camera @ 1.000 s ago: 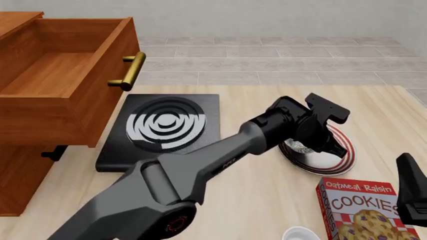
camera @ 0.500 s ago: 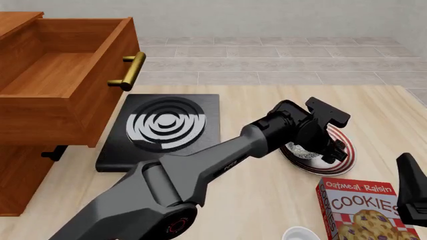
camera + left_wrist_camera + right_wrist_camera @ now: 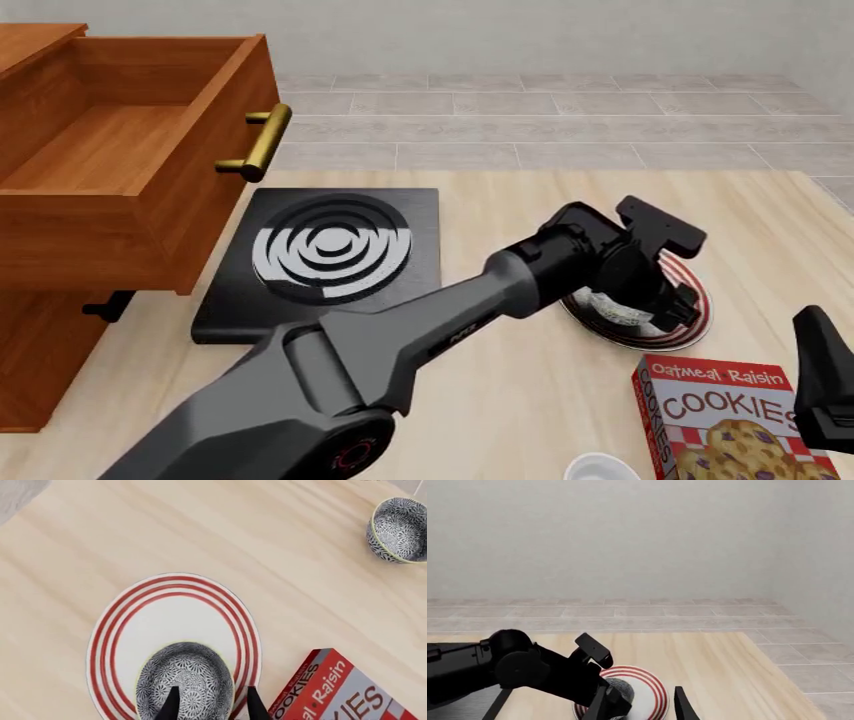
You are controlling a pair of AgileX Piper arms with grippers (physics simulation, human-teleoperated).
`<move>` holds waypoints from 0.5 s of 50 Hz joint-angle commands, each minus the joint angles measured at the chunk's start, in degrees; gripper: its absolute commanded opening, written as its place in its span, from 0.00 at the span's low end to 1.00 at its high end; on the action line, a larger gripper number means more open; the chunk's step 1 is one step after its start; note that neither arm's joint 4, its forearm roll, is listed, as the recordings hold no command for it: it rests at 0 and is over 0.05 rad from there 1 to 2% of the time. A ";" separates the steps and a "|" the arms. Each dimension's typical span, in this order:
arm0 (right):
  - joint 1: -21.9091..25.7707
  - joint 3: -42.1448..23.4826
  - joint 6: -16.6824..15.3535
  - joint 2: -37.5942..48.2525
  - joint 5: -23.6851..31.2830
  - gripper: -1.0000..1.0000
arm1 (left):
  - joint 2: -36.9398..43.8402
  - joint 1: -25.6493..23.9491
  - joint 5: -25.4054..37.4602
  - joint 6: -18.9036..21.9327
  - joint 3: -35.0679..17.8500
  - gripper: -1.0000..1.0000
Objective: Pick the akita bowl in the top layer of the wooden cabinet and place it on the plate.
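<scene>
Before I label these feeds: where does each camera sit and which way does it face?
Front: fixed above and behind the arms, facing forward and down at cabinet, stove, left arm.
Left wrist: behind left gripper, looking down on bowl and plate; fingertips show.
Right wrist: behind right gripper, facing the wall; fingertips show.
All share the plate.

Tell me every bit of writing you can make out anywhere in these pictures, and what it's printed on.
"Oatmeal Raisin" – top line on the red cookie box, front view.
"COOKIES" – large dark letters below it on the same box.
"OOKIES" and "al Raisin" – the same box, cut off at the edge of the left wrist view.
Small pale marking on the left arm – too small to read.
Nothing else carries writing.
</scene>
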 commanded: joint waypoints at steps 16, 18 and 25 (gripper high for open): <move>0.04 -0.02 -0.03 0.00 -0.01 1.00 | 1.37 -2.18 6.47 -0.58 -10.54 1.00; 0.03 -0.02 -0.07 0.00 -0.01 1.00 | 1.69 -2.18 6.93 -0.61 -11.37 1.00; 0.16 -0.04 -0.26 0.00 0.10 1.00 | 1.26 -2.11 7.89 -0.13 -12.63 1.00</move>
